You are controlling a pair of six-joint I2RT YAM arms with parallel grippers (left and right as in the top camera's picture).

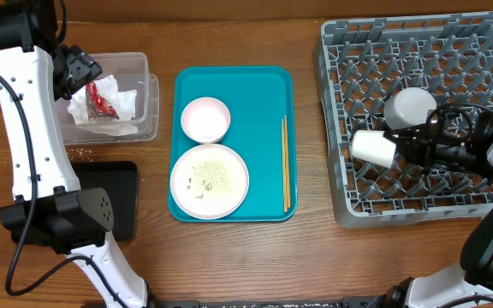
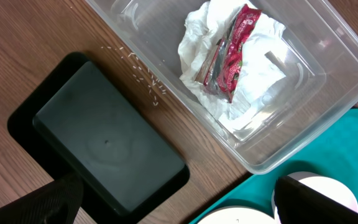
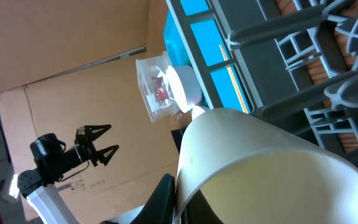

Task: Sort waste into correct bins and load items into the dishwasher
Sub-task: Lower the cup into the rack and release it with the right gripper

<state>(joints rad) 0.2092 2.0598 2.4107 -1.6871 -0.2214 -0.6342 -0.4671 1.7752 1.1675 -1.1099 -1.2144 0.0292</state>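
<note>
My right gripper (image 1: 399, 147) is shut on the rim of the small white cup (image 1: 373, 147), which lies on its side over the grey dishwasher rack (image 1: 336, 77). In the right wrist view one finger sits outside the cup (image 3: 260, 162) wall and one inside. A grey-white bowl (image 1: 409, 107) rests in the rack. My left gripper (image 1: 82, 70) hangs open over the clear tub (image 1: 148, 94), empty. White napkins (image 2: 253, 81) and the red wrapper (image 2: 232, 53) lie in the tub. The white plate (image 1: 210, 180) with crumbs, small dish (image 1: 205, 119) and chopsticks (image 1: 285, 162) lie on the teal tray (image 1: 268, 94).
The black tray (image 1: 114, 201) sits front left, partly under the left arm's base. Loose rice grains (image 2: 142, 71) lie on the wood between the black tray (image 2: 104, 143) and the tub (image 2: 328, 93). Cardboard walls show behind the table in the right wrist view.
</note>
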